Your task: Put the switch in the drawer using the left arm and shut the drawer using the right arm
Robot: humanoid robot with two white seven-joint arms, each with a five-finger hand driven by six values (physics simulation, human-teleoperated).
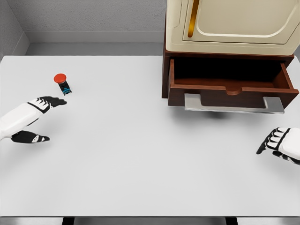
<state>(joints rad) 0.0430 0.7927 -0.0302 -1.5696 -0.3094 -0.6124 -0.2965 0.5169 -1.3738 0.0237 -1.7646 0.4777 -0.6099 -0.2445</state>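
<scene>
Our left hand (29, 117) lies low at the table's (140, 154) left edge, fingers spread loosely and holding nothing, its dark fingertips (58, 101) reaching toward the switch (62, 83) but apart from it. Our right hand (281, 143) rests at the right edge, fingers relaxed and empty too. Farther back on the left we see the switch lying on the white table: a round red button on a small dark body with blue marks. Beyond it on the right, the brown drawer (229, 86) stands pulled open under a cream cabinet (229, 23), its grey handle (233, 106) facing us.
</scene>
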